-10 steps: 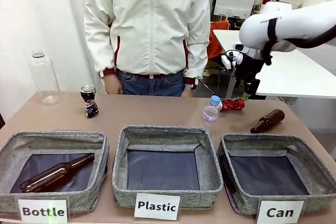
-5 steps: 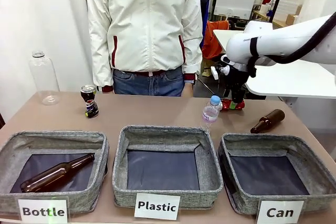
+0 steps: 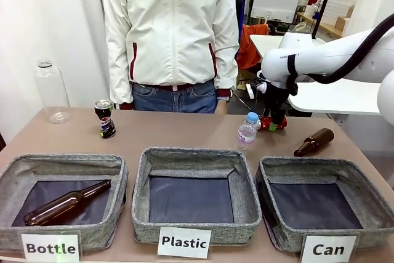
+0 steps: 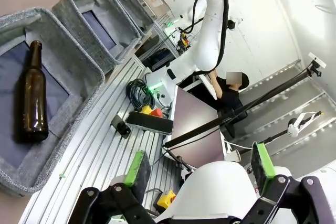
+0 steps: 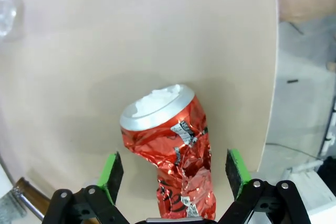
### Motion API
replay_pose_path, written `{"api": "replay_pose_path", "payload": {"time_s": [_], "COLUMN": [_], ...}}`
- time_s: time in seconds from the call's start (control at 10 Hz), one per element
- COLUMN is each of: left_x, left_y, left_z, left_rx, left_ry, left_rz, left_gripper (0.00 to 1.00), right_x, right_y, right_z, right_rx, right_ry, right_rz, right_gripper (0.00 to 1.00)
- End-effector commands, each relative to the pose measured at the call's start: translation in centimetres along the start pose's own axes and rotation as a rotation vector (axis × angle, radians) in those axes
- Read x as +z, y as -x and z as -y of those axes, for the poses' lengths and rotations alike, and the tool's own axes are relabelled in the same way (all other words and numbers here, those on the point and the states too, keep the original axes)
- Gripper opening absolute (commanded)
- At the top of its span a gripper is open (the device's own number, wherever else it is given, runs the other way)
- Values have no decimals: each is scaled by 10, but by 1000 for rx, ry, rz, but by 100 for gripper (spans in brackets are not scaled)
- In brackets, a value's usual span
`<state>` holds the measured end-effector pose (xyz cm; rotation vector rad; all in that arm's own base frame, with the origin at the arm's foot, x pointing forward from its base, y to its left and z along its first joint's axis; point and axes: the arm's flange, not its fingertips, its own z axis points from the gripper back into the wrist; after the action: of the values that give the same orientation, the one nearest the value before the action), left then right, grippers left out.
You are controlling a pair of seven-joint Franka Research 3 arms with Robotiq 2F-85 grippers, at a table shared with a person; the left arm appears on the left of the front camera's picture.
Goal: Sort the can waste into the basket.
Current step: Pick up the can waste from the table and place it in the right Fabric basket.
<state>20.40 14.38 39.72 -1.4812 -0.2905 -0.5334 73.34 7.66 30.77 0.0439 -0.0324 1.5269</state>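
- Right wrist view: right gripper (image 5: 173, 167) wide open, pads either side of crushed red can (image 5: 169, 140), no grip yet.
- Gripper has just dropped onto it, far right; grasp likely next.
- Can basket (image 3: 320, 167) near right; left gripper (image 4: 202, 166) open, empty.

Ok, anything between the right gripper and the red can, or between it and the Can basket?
Nothing at the grasp: the open right gripper straddles the red can. A brown bottle lies just beyond the Can basket's far rim, close beside that path.
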Motion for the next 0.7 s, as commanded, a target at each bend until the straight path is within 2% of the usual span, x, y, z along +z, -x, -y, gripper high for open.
{"api": "replay_pose_path", "payload": {"time_s": [0.0, 0.2, 0.3, 0.4, 0.5, 0.6], "left_x": [2, 2, 2, 2, 2, 2], "left_y": [2, 2, 2, 2, 2, 2], "left_z": [1, 1, 1, 1, 1, 1], "left_rx": [-23, -23, -23, -23, -23, -23], "left_ry": [6, 6, 6, 6, 6, 6], "left_rz": [-12, -12, -12, -12, -12, -12], "left_gripper": [100, 100, 100, 100, 100, 100], "right_x": [0, 1, 2, 2, 2, 3], "right_y": [-7, -5, -4, -4, -4, -4], "right_z": [11, 11, 9, 9, 10, 10], "right_rx": [-32, -43, -13, -13, -15, -20], "right_ry": [-13, -41, -73, -77, -80, -78], "right_rz": [-40, -60, -67, -65, -70, -77], "right_gripper": [100, 100, 40, 40, 0, 35]}}
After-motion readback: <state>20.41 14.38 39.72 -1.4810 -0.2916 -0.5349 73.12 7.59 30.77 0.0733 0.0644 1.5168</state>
